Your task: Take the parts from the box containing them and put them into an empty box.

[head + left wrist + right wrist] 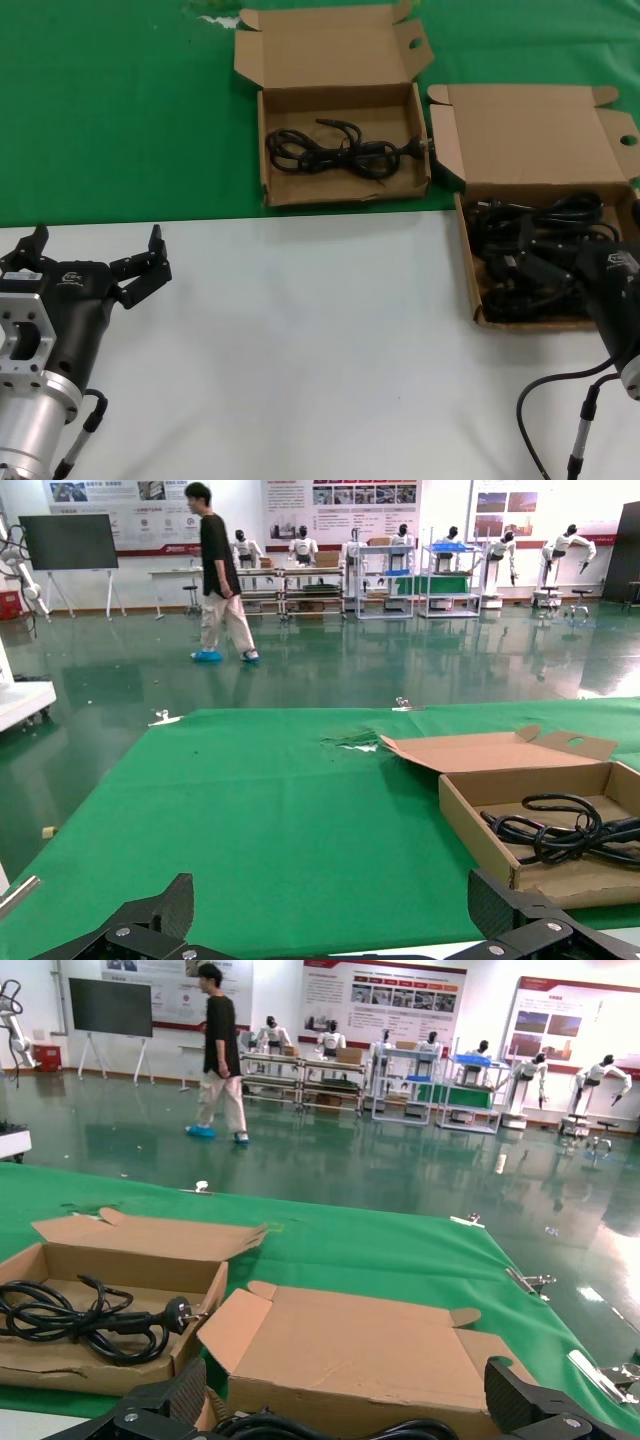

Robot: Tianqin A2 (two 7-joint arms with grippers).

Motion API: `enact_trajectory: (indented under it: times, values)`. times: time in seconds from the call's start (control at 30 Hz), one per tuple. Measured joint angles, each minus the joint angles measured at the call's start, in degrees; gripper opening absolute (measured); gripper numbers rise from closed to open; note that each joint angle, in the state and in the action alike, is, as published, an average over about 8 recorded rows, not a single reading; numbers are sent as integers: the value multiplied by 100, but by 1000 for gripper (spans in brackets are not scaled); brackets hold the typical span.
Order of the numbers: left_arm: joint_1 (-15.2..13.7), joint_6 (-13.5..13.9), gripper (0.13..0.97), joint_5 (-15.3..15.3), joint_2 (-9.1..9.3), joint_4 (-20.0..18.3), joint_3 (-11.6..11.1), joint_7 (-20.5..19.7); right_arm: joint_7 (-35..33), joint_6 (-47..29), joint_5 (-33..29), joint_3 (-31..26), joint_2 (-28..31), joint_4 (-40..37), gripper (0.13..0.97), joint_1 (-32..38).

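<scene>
My right tool (545, 275) is above the box containing them (468, 262), the one with the tall lid panel, hovering over the parts (530, 245) piled there. Fingers (185, 1392) are spread wide in the right wrist view, cable loops between them at the lower edge, nothing clamped. Cannot tell if the fingertips touch the cables.

The empty box (345, 193) is up and to the left of my right tool, just beside the full box's lid flap. It already has one looped cable (335, 150) lying flat on its floor, plug end toward the wall nearest the full box. Same cable (80, 1320) shows in the right wrist view, ahead of the tool and off to the side.

My left tool (95, 262) hangs over the white part of the desk (300, 340), well apart from both boxes, fingers (150, 262) spread, holding nothing. From it, the short-lid box (480, 820) lies ahead on the green mat (110, 110).

Both boxes have lids hinged back away from me. The full box straddles the edge between green and white.
</scene>
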Motion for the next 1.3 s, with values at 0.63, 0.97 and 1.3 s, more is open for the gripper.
enact_trajectory:
  times: [0.63, 0.97, 1.3]
  values:
    - [0, 0, 966, 0, 0, 0, 0, 0, 0, 0, 0, 0, 0, 0, 966, 0]
    - [0, 0, 966, 0, 0, 0, 0, 0, 0, 0, 0, 0, 0, 0, 966, 0]
    - [0, 0, 966, 0, 0, 0, 0, 0, 0, 0, 0, 0, 0, 0, 966, 0]
